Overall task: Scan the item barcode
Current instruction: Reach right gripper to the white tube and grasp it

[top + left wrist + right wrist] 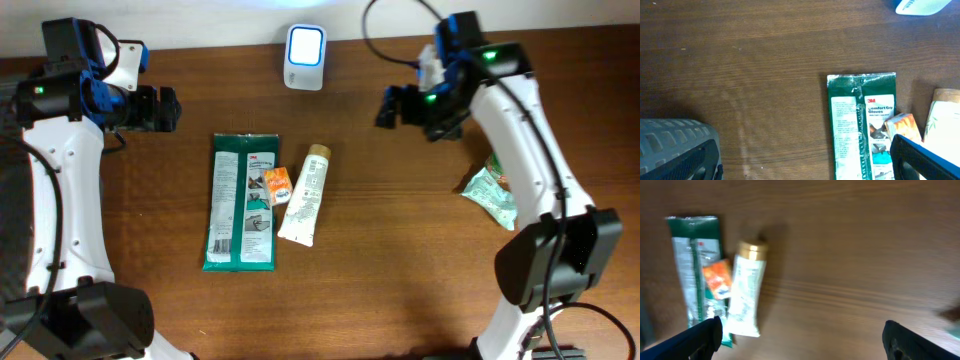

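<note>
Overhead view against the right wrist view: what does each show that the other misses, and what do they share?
Only the overhead view shows the white scanner at the table's far edge, the left gripper, and the green pouch beside the right arm (perhaps a sliver at the wrist view's edge). Only the right wrist view shows the right gripper close up, its fingers spread wide with nothing between them. Both show the green glove pack, the gold-capped tube and the small orange packet between them, on the wooden table.
</note>
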Available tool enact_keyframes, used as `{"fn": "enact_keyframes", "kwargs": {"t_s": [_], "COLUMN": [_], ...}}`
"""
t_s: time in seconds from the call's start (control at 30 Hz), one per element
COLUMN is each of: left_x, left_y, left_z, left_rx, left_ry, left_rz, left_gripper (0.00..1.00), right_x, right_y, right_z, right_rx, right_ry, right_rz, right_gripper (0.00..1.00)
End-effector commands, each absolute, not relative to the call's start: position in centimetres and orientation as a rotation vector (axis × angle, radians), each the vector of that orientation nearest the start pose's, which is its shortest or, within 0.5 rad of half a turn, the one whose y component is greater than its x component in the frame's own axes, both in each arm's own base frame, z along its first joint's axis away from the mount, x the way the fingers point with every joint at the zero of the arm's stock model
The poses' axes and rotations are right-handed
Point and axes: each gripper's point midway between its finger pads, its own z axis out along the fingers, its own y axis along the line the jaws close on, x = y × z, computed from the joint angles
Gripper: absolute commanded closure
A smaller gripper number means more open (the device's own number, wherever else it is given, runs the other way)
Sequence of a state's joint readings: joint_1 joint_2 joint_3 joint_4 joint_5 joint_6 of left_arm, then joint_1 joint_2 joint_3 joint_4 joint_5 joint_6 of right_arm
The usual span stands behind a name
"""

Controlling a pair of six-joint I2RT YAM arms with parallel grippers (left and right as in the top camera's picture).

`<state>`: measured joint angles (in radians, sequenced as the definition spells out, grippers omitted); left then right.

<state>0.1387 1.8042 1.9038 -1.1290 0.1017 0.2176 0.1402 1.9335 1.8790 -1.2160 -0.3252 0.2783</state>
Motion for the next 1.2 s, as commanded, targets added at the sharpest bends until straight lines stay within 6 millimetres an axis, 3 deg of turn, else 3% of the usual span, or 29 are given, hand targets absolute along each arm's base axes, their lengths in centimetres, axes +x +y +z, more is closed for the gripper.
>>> {"fn": "enact_keyframes", "kwargs": {"t_s": [0.0, 0.2, 0.33, 0.47, 0.63, 0.7, 0.77, 0.83, 0.97, 1.07, 1.17], "left_x": [44.1, 44.1, 44.1, 44.1, 44.1, 44.1, 44.1, 44.1, 44.1, 44.1, 44.1], "left_y": [4.3, 4.3, 4.3, 4.3, 4.3, 4.3, 4.3, 4.3, 4.3, 4.3, 4.3], "left_z": [25.6, 25.6, 25.6, 25.6, 25.6, 25.6, 25.6, 25.6, 25.6, 25.6, 25.6], "left_rx": [0.157, 0.157, 0.157, 0.157, 0.157, 0.157, 0.157, 0.157, 0.157, 0.157, 0.157], "left_ry": [2.558, 2.558, 2.558, 2.558, 2.558, 2.558, 2.558, 2.558, 2.558, 2.558, 2.558], "left_rz": [-0.003, -0.003, -0.003, -0.003, -0.003, -0.003, -0.003, -0.003, -0.003, -0.003, -0.003], "left_gripper": [0.01, 0.01, 0.01, 0.01, 0.01, 0.01, 0.01, 0.01, 0.01, 0.01, 0.01], "right_x": [40.8, 37.9, 36.2, 35.0, 34.2, 34.5, 34.9, 35.3, 36.2, 37.3, 38.0], "right_y": [14.9, 20.6, 23.8, 26.8, 26.2, 26.4, 26.7, 26.5, 26.1, 24.5, 22.5], "right_z": [15.7, 10.1, 6.5, 3.2, 0.4, 0.3, 0.3, 0.2, 2.5, 6.7, 9.7], "right_rx": [0.175, 0.119, 0.101, 0.206, 0.336, 0.329, 0.308, 0.312, 0.146, -0.086, -0.275], "right_ry": [2.927, 3.006, 2.989, 2.933, 2.930, 2.903, 2.878, 2.865, 2.859, 2.897, 2.882], "right_rz": [0.646, 0.898, 1.005, 1.067, 0.976, 0.976, 0.957, 0.925, 0.898, 0.639, 0.335], "right_gripper": [0.00, 0.55, 0.57, 0.58, 0.59, 0.59, 0.67, 0.93, 0.96, 0.96, 0.96]}}
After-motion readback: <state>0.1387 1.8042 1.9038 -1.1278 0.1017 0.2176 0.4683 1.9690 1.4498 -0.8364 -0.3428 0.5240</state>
